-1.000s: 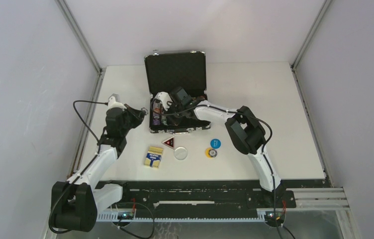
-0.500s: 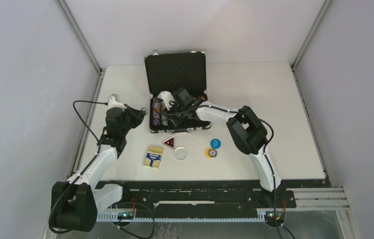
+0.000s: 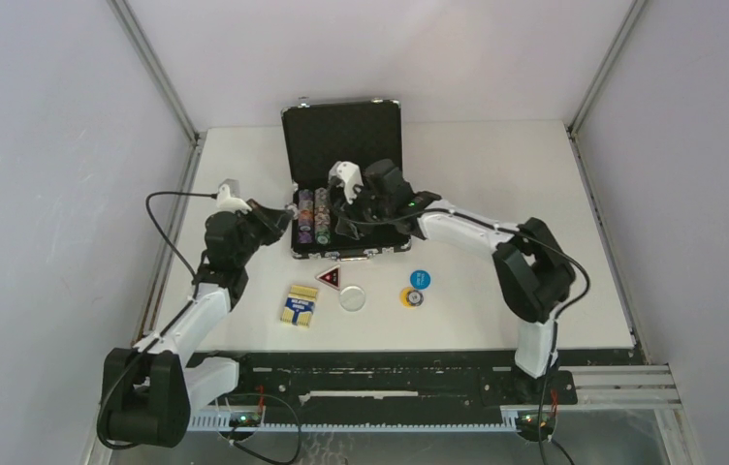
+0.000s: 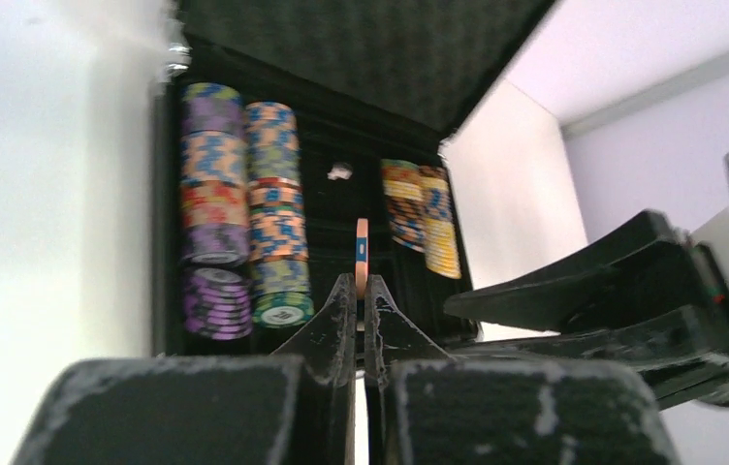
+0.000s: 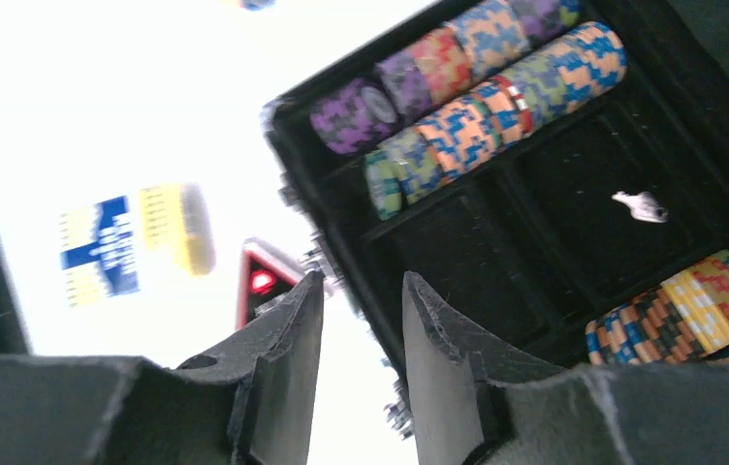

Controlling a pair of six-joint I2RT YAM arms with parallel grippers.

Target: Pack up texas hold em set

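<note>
A: Progress?

B: Partway. The briefcase (image 3: 341,140) sits open at the far middle of the surface (image 3: 545,194), lid up. Poker chips (image 4: 215,223) lie in rows in its left slots, with more rows on the right. The middle slots look bare apart from a small white piece (image 5: 640,205).

A: What's not packed?

B: Card box (image 3: 300,304), triangular token (image 3: 330,278), white disc (image 3: 352,298), blue disc (image 3: 420,279) and yellow disc (image 3: 403,294), all on the surface just in front of the case. Something small and dark sits on the yellow disc, too small to name. I reckon those go in, then the lid shuts.

A: End effectors?

B: The left end effector (image 4: 359,295) is pinched tight at the case's left side. A single chip (image 4: 362,254) stands edge-on at its tips, held as far as I can tell. The right end effector (image 5: 361,286) hangs over the case, jaws partly apart, nothing between them.

A: View differences?

B: The top view gives the whole layout and all three discs, but the pinched chip only small. The left wrist shows that chip and both chip banks. The right wrist shows the white piece clearly, plus the token and card box past the case's near corner.
</note>
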